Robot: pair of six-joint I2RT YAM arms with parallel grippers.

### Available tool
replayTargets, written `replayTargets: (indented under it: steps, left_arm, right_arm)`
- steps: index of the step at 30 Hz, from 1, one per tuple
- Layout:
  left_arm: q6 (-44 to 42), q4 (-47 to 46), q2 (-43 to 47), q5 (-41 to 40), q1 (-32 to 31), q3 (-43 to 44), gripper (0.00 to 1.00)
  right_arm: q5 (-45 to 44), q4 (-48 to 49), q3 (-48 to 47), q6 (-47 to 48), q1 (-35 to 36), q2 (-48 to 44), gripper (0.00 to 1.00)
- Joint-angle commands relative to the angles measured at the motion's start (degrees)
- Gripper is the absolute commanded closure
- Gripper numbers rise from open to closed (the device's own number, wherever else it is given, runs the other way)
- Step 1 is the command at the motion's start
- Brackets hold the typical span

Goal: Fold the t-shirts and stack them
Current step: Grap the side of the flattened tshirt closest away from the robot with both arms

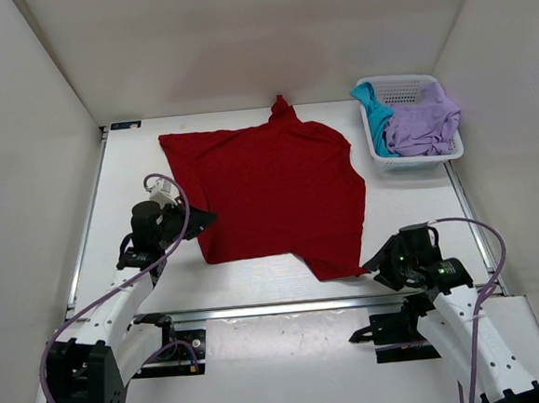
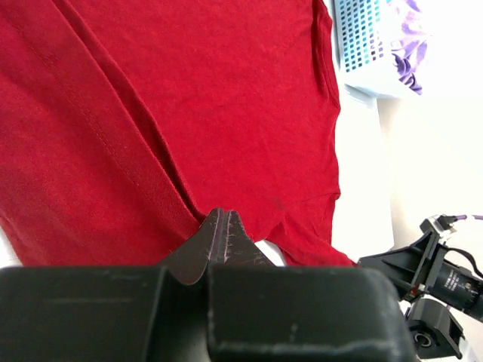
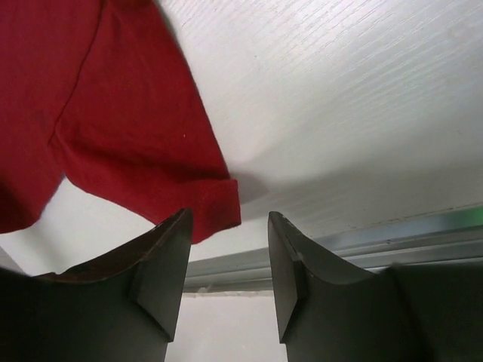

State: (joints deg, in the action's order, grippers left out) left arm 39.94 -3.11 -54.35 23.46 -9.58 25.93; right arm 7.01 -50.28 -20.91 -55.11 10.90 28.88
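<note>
Left fingers (image 2: 202,253): pressed together with no gap, tips resting at the hemmed left edge of the red t-shirt (image 1: 268,188); whether any cloth is pinched between them cannot be told

Right fingers (image 3: 162,264): standing well apart, holding nothing; a sleeve cuff (image 3: 215,207) of the red t-shirt lies on the desk (image 1: 127,175) just beyond the gap, nearer the left-hand finger

Red t-shirt: spread mostly flat over the middle of the desk, one point of cloth reaching toward the far wall, a sleeve trailing to the near right corner by the right fingers

Basket (image 1: 406,160): white mesh, at the far right corner of the desk, well apart from both arms; nothing stands between it and the shirt

Teal t-shirt (image 1: 374,109): bunched in the left side of the basket, draped over its rim

Lavender t-shirt (image 1: 422,124): crumpled, filling the rest of the basket, touching the teal one

Rail (image 3: 392,241): metal strip along the near desk edge, just beside the right fingers

View notes: only the top camera shows the full shirt outline and both basket garments; the left wrist camera adds the hem stitching, a fold line running along the cloth, a corner of the basket and the right arm (image 2: 445,279) beyond the shirt; the right wrist camera alone shows the rolled cuff and the bare desk under the open fingers
</note>
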Motion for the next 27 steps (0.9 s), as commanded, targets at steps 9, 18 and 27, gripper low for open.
replayTargets:
  steps: [9, 18, 27]
  left_arm:
    - [0.31, -1.63, 0.29, 2.02, 0.27, -0.18, 1.00]
    - [0.66, -2.07, 0.03, 1.85, 0.79, -0.62, 1.00]
    - [-0.22, 1.97, 0.47, 2.46, 5.97, 2.98, 1.00]
  right_arm:
    - [1.52, 10.64, 5.61, -8.96, 4.22, -0.23, 0.66]
    - [2.49, 12.93, 6.23, -8.26, 2.90, -1.02, 0.93]
    - [-4.02, 21.69, -6.77, 7.62, 0.98, 9.34, 1.00]
